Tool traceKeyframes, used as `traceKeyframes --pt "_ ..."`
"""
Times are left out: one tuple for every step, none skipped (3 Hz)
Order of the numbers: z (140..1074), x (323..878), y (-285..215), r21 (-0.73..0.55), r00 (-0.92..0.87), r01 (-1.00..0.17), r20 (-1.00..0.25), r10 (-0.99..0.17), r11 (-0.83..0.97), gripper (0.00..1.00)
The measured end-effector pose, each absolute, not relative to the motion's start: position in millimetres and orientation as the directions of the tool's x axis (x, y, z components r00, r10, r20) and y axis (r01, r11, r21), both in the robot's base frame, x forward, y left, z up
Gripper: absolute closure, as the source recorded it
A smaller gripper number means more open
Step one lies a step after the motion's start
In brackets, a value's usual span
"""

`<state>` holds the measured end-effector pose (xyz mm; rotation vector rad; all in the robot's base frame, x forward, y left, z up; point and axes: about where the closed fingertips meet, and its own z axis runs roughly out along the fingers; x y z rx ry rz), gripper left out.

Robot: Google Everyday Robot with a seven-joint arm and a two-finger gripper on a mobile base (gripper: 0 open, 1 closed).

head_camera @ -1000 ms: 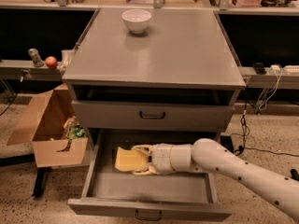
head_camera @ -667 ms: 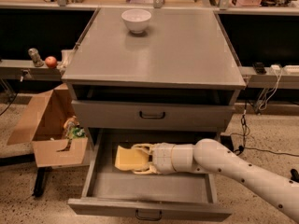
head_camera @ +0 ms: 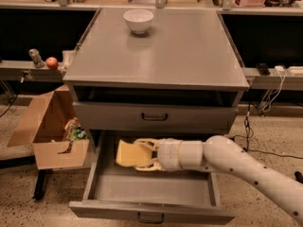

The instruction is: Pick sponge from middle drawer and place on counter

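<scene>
The pale yellow sponge [head_camera: 127,153] sits between my cream-yellow fingers [head_camera: 146,142] over the back left of the open middle drawer [head_camera: 151,189]. My gripper [head_camera: 141,154] reaches in from the right on a white arm and is shut on the sponge, holding it slightly above the drawer floor. The counter [head_camera: 161,56] is the flat grey cabinet top above, well clear of the gripper.
A white bowl [head_camera: 138,20] stands at the back of the counter. A shut grey drawer front [head_camera: 154,117] hangs directly above the open drawer. An open cardboard box [head_camera: 49,129] stands on the floor to the left. A red apple [head_camera: 52,63] lies on the left shelf.
The sponge and gripper have risen a little inside the drawer. The sponge now sits higher than a second ago.
</scene>
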<state>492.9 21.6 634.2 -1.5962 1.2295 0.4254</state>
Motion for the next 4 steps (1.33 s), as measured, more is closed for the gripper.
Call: traceKeyframes --pt "751 478 5 -0.627 0.544 -0.777 -0.717 -0.436 0.061 1.00" --pt "794 470 -2 -0.674 0.598 -0.737 -0.681 -0.423 0.042 1.00" --pt "795 470 -2 -0.675 0.601 -0.737 -0.680 -0.421 0.039 1.00" --pt "823 489 3 -0.701 0.621 -0.713 -0.648 -0.441 0.025 1.00"
